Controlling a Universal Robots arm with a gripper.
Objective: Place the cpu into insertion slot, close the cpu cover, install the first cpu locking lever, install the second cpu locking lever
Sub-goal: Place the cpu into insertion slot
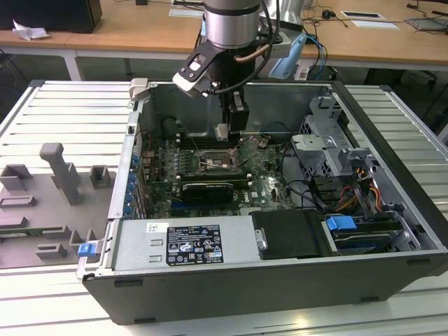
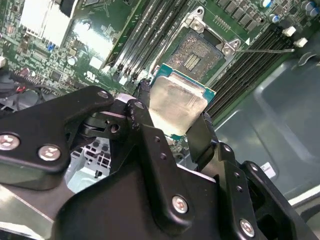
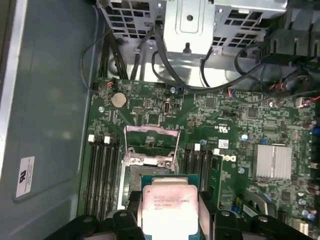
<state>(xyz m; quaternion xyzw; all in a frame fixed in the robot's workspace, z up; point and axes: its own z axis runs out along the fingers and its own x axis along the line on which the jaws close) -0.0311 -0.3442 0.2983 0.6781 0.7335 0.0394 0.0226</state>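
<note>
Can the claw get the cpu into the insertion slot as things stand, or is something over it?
Probably yes. The claw is shut on the cpu just off the insertion slot, whose pinned centre lies bare in the second wrist view. Nothing visible sits over it.

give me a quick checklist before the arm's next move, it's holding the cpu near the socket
1. Grip: jaws shut on two opposite edges of the cpu: ok.
2. Insertion slot has its pin field exposed, with nothing lying in it: ok.
3. Cpu cover is swung up off the slot: ok.
4. Locking lever is released and sticks out to the side, clear of the slot: ok.
5. Cpu is held above the board and not seated. Corner orientation against the slot: cannot tell.
6. Cpu level with the slot face: cannot tell.
</note>
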